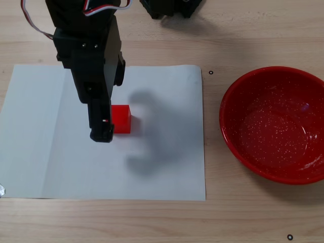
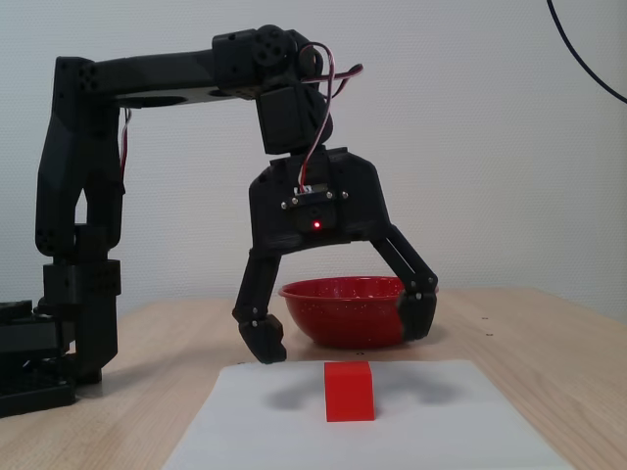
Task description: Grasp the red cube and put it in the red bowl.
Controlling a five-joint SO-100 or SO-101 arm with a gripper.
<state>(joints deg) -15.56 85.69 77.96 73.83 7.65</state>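
Early stage, nothing grasped yet. The hand [image 2: 338, 335] hung spread wide above the red cube [image 2: 349, 391], fingers apart and empty, one fingertip [image 2: 263, 341] to the left of the cube and the other [image 2: 419, 313] to its right in the side-on fixed view. Both tips sat higher than the cube's top face, so no contact showed. In the top-down fixed view the arm's body covered the left edge of the red cube [image 1: 121, 119], and only one finger [image 1: 102, 132] was clear there.

The cube sat flat on the white paper sheet [image 1: 167, 167], roughly mid-sheet, well apart from the red bowl [image 1: 238, 152]. The bowl stood on the bare desk [image 1: 253, 212] off the sheet's right edge in the top-down view, upright, mouth up, with nothing in it.

Done so far, judging from the layout: hand positioned over the cube and opened. Left: lower the hand, close on the cube, lift, carry it over to the bowl, release.

Orientation: the cube had no long axis, all sides looked equal. Its faces ran about square with the sheet's edges in the top-down view, maybe a touch rotated, hard to say. In the side-on view one flat face looked straight at the camera. The fingers appeared to straddle it left-right in that view, which should suit a grip on two opposite flat faces.
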